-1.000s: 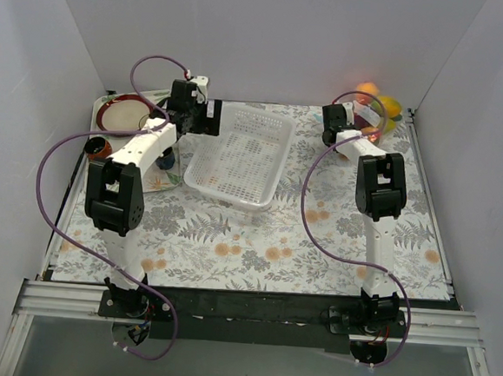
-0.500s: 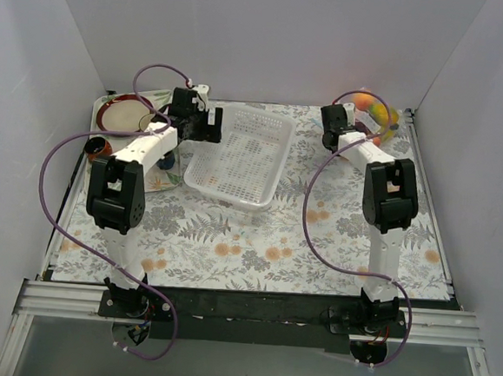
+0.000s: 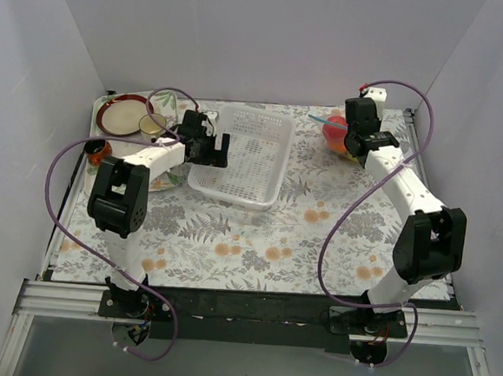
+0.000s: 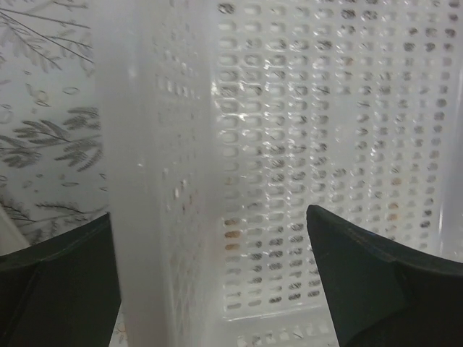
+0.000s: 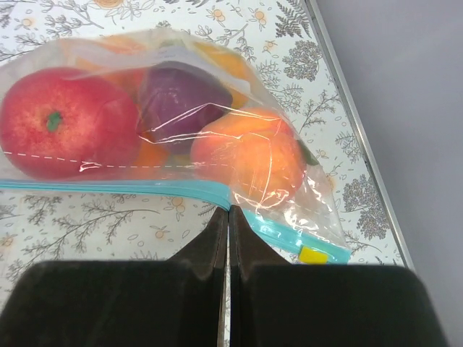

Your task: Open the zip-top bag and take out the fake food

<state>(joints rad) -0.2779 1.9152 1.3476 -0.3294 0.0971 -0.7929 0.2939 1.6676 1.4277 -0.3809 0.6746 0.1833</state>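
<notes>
**Right gripper clamped on the bag's zip strip, left gripper astride the basket wall**

The right gripper (image 5: 228,217) has its fingers pressed together on the light blue zip strip (image 5: 108,189) of the zip-top bag (image 5: 173,144). It grips near the strip's right-hand end. The bag lies directly ahead of this gripper over the flower-patterned desk (image 3: 256,241), its mouth edge toward the fingers. Most of its body spreads ahead and to the gripper's left. Whether it rests fully on the desk cannot be told.

The fake food (image 5: 69,119) is inside the bag. A red piece sits ahead and well to the left of the fingers. A purple piece (image 5: 181,97) is ahead and slightly left, and an orange piece (image 5: 249,155) is just beyond the fingertips. A small yellow tab (image 5: 312,254) sits on the strip just right of the fingers.

The left gripper (image 4: 208,238) has its fingers spread wide, with a wall of the white mesh basket (image 3: 241,152) standing between them. Contact cannot be made out. Well to this gripper's left, seen from overhead, are a red-brown plate (image 3: 122,115), a small cup (image 3: 152,125) and an orange-brown jar (image 3: 95,148).
</notes>
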